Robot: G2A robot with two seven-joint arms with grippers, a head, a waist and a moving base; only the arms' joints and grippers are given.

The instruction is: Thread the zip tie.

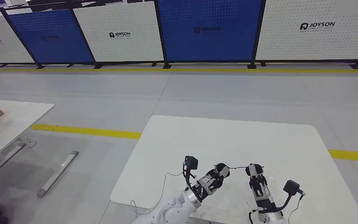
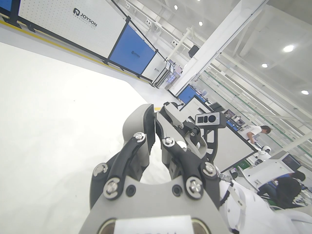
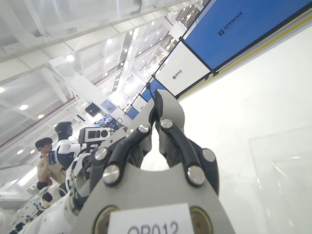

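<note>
Closest to us, above the table (image 1: 235, 140) near its 6 o'clock edge, our left gripper (image 2: 154, 115) has its jaws closed, on what we cannot tell, its tip almost meeting the right gripper (image 3: 157, 94) at its 3 o'clock. That one's jaws pinch the zip tie (image 3: 150, 90), a short end poking past the tips. We judge threading not yet done: no closed loop shows between the grippers.
</note>
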